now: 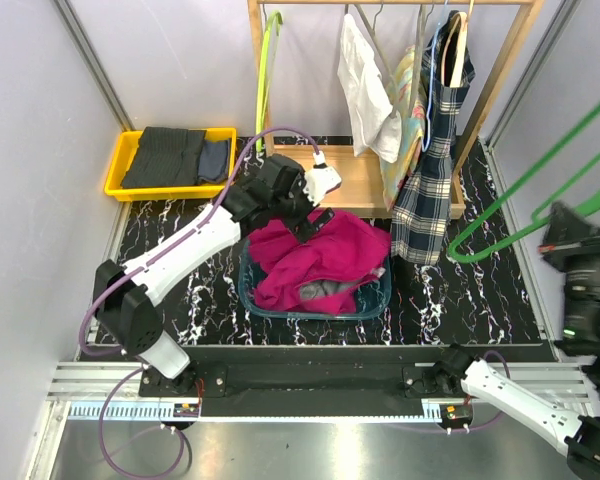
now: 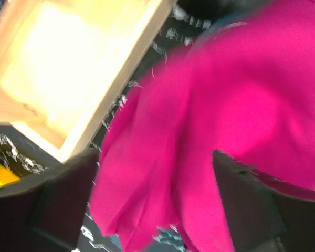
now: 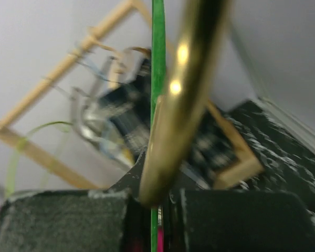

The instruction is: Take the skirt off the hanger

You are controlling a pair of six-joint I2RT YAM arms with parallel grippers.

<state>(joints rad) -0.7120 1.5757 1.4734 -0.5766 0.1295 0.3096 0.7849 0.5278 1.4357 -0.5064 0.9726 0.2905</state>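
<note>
One magenta skirt lies heaped in the basket at table centre, off the green hanger at 3 o'clock. We judge it light and limp; pinch any fold. Our left gripper fingers are spread over it; right gripper fingers are pinching the hanger.

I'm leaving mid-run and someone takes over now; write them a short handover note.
Left gripper: open above the pink skirt, holding nothing.
Right gripper: shut on the green hanger, raised at the right, bare.
Skirt lies in the teal basket, off the hanger: removal looks done.
Left to do: probably withdraw the left gripper and set the hanger down.
</note>
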